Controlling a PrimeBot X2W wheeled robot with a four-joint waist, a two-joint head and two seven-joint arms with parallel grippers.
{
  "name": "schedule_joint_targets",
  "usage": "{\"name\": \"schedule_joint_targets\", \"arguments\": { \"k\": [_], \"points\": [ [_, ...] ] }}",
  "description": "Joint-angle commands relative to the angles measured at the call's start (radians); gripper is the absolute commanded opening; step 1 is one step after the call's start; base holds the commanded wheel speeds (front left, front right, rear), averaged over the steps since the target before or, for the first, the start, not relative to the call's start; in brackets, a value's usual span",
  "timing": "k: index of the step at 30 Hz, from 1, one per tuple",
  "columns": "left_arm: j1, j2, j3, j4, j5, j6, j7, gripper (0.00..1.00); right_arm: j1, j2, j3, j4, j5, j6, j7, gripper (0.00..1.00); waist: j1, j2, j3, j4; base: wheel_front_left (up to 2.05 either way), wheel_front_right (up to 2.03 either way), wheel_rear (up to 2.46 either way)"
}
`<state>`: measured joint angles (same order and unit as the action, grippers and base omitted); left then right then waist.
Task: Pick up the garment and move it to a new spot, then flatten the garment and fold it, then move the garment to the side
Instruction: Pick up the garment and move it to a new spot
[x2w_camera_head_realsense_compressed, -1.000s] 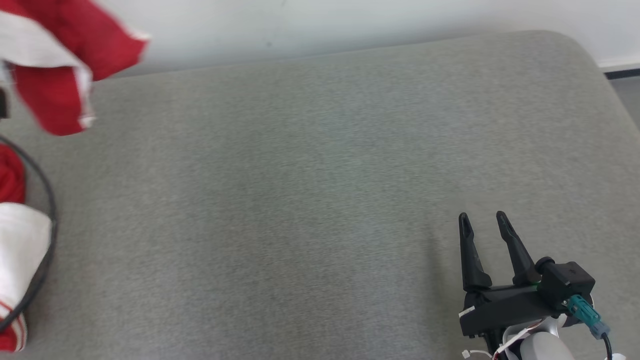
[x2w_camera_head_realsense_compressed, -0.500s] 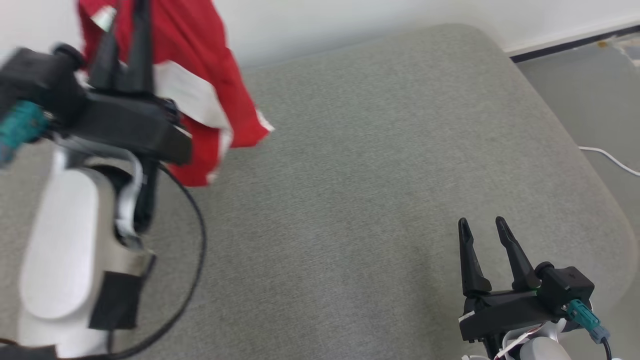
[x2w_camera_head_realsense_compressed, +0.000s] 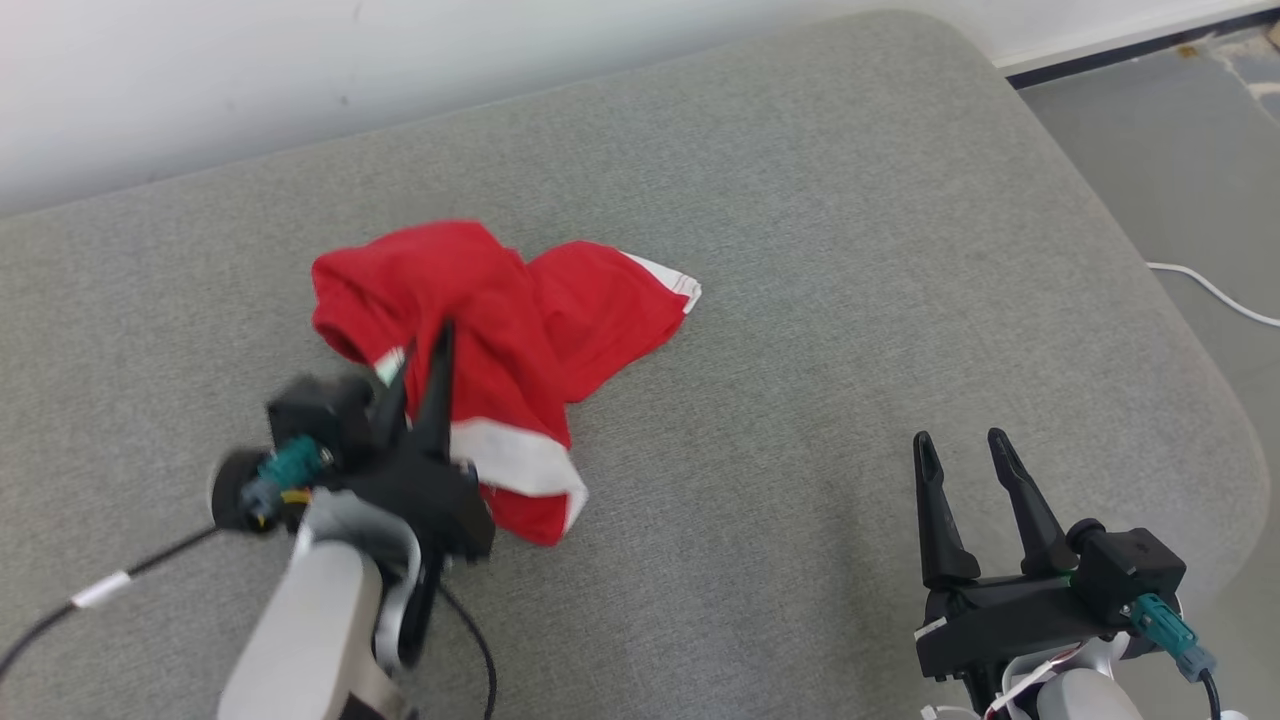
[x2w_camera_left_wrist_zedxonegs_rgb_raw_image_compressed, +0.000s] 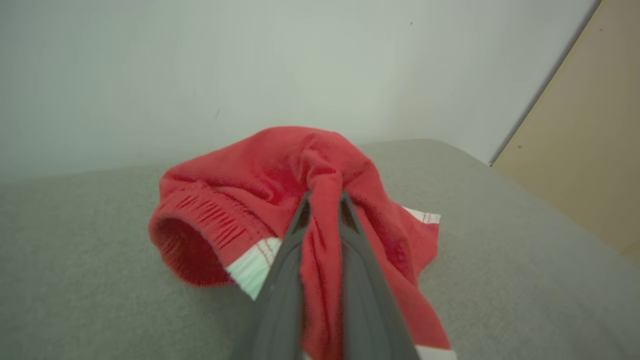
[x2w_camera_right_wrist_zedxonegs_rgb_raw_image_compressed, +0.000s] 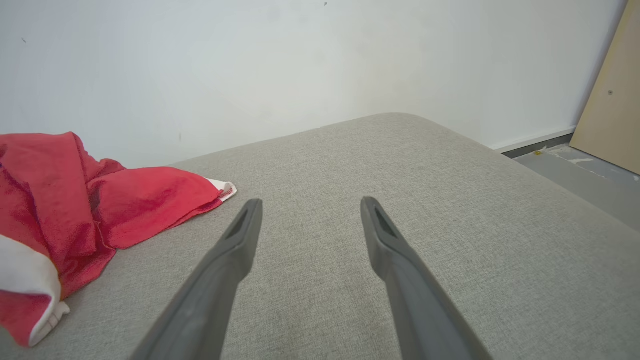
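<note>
The garment (x2w_camera_head_realsense_compressed: 520, 310) is red with white trim and lies crumpled on the grey cushion (x2w_camera_head_realsense_compressed: 800, 250), left of centre. My left gripper (x2w_camera_head_realsense_compressed: 420, 360) is shut on a fold of it. In the left wrist view a strip of the garment (x2w_camera_left_wrist_zedxonegs_rgb_raw_image_compressed: 280, 175) runs pinched between the two fingers (x2w_camera_left_wrist_zedxonegs_rgb_raw_image_compressed: 280, 280). At the lower right of the head view, my right gripper (x2w_camera_head_realsense_compressed: 960, 450) stands open above bare cushion, well apart from the cloth. The right wrist view shows the right gripper (x2w_camera_right_wrist_zedxonegs_rgb_raw_image_compressed: 310, 205) with the garment (x2w_camera_right_wrist_zedxonegs_rgb_raw_image_compressed: 125, 205) to its left.
A white wall (x2w_camera_head_realsense_compressed: 300, 70) backs the cushion. To the right the cushion's rounded edge drops to a grey floor (x2w_camera_head_realsense_compressed: 1180, 150) with a white cable (x2w_camera_head_realsense_compressed: 1210, 295). A tan board (x2w_camera_right_wrist_zedxonegs_rgb_raw_image_compressed: 610, 90) leans by the wall. A black cable (x2w_camera_head_realsense_compressed: 60, 620) trails from my left arm.
The head camera has swung, so the whole picture shifted. The garment hung in the air from my left gripper before; now it rests bunched on the cushion with the gripper lower. The right gripper shifted a little and stayed open.
</note>
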<state>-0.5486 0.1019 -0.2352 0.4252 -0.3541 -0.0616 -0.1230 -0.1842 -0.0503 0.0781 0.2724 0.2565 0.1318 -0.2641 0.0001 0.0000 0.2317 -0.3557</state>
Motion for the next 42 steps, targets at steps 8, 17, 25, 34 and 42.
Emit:
{"name": "schedule_joint_targets", "arguments": {
  "k": [8,17,25,34,42],
  "points": [
    [0.038,-0.018,-0.063,0.166,0.030,-0.017,-0.098,1.00,-0.009,0.000,-0.013,0.010,-0.024,-0.002,-0.001,1.00,-0.0001,0.0000,-0.013,0.066,0.00,0.00,0.00],
    [0.018,-0.011,-0.037,0.057,0.058,-0.003,-0.143,1.00,0.012,-0.001,-0.034,0.001,-0.058,-0.002,-0.001,1.00,-0.0001,0.0000,-0.058,0.175,0.00,0.00,0.00],
    [0.104,0.034,0.038,-0.059,0.089,0.007,-0.143,1.00,0.025,-0.001,-0.046,-0.001,-0.072,-0.002,0.000,1.00,-0.0001,0.0000,-0.090,0.253,0.00,0.00,0.00],
    [0.242,0.073,0.156,-0.177,0.099,0.004,-0.143,1.00,0.042,-0.001,-0.053,0.000,-0.079,-0.002,-0.001,1.00,-0.0001,0.0000,-0.108,0.308,0.00,0.00,0.00],
    [0.398,0.052,0.264,-0.288,0.117,-0.014,-0.143,1.00,0.058,0.000,-0.053,0.007,-0.082,-0.002,-0.001,1.00,-0.0001,0.0000,-0.140,0.319,0.00,0.00,0.00]
  ]
}}
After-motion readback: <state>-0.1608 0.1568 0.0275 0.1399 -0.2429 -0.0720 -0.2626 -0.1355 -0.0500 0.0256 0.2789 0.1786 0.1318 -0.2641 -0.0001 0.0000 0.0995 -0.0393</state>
